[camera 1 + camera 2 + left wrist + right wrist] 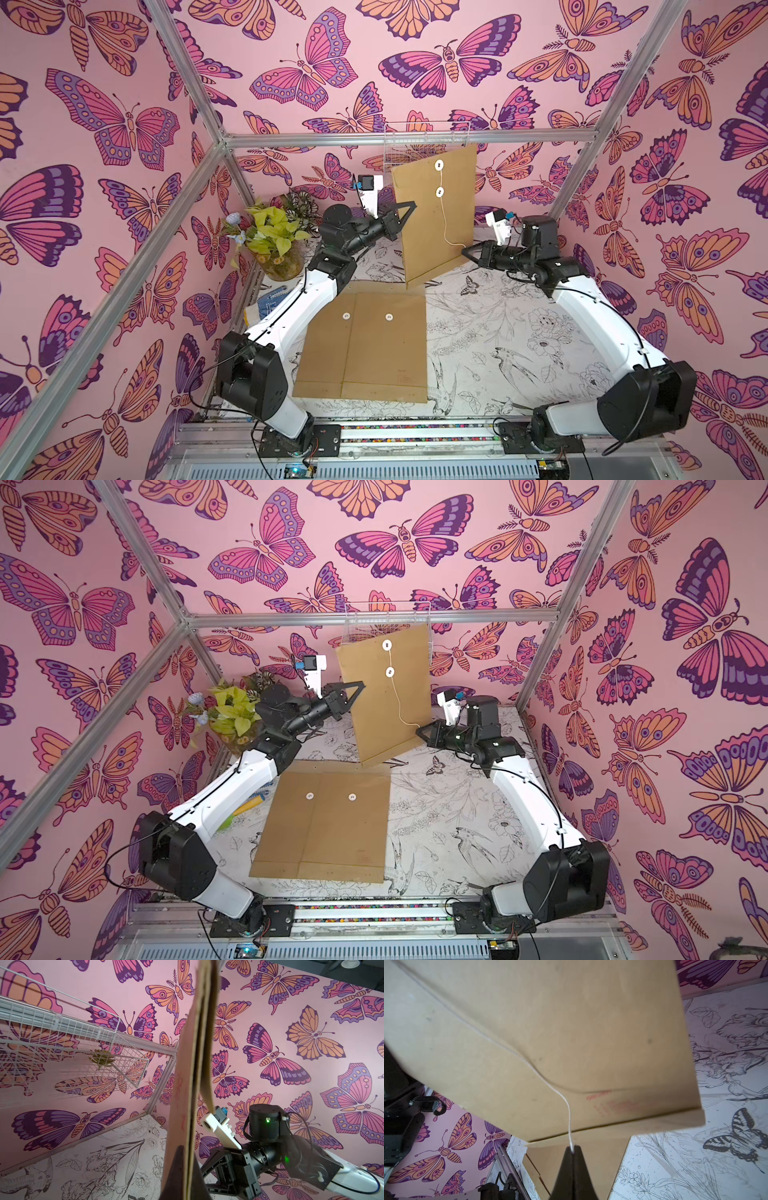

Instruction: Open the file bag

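Pinching file bag [424, 249] edge and string [569, 1118], aloft

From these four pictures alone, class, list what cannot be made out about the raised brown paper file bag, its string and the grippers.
- Both top views: whether the white string winds round the lower white button; too small.
- Both top views: far finger of the left gripper; the raised brown paper file bag hides it.
- Right wrist view: red print on the bag; blurred.

Pink butterfly walls [232, 50] all round, aluminium frame [332, 140], wire basket [62, 1028] up back, black-and-white botanical desk [498, 332], potted plant [272, 232] in the corner.
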